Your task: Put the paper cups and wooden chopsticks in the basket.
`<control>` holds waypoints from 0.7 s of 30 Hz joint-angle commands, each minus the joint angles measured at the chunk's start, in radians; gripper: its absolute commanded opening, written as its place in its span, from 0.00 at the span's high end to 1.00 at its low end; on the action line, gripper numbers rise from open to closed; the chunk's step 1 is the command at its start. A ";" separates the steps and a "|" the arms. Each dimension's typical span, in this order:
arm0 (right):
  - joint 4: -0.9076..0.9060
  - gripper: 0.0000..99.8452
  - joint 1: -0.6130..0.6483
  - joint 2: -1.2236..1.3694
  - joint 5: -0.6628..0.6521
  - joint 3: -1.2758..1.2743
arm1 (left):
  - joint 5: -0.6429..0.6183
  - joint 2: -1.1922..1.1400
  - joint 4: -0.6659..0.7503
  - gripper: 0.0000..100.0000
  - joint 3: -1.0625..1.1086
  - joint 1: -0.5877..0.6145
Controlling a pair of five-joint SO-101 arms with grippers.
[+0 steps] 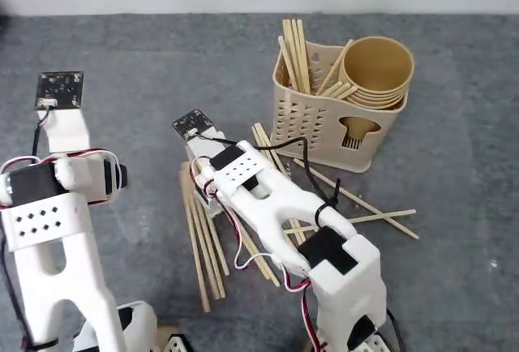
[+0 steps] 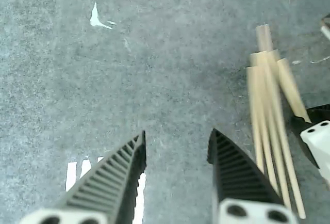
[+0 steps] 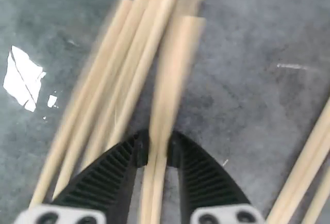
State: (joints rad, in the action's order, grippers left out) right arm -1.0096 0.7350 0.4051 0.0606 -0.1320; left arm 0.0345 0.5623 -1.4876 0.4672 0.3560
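A beige slotted basket (image 1: 324, 121) stands at the back right. It holds a stack of paper cups (image 1: 379, 66) and several upright wooden chopsticks (image 1: 295, 53). More chopsticks (image 1: 203, 246) lie bundled on the grey mat under my right arm (image 1: 243, 175). Others (image 1: 365, 210) are scattered in front of the basket. My right gripper (image 3: 158, 136) is shut on a pair of chopsticks (image 3: 170, 74) from that bundle, low over the mat. My left gripper (image 2: 178, 133) hangs open above bare mat, with chopstick ends (image 2: 268, 105) off to one side.
The grey mat (image 1: 146, 68) covers the table, with room at the back left and far right. My left arm (image 1: 57, 206) stands at the left edge. A white fleck (image 2: 98, 18) and white marks (image 2: 77, 175) lie on the mat.
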 commanded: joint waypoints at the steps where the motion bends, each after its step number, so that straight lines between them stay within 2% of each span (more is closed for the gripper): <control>1: -0.012 0.99 0.005 0.004 -0.029 -0.008 | 0.005 0.037 0.020 0.81 -0.005 0.009; 7: -0.059 0.99 0.005 -0.067 -0.040 -0.003 | 0.006 0.037 0.017 0.81 -0.005 0.009; 21: -0.305 0.99 -0.056 -0.567 -0.060 -0.008 | 0.008 0.031 0.018 0.81 -0.005 -0.015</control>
State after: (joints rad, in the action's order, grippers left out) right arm -1.2689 0.7073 -0.0123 0.0100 -0.1519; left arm 0.0345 0.5623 -1.4876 0.4672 0.3560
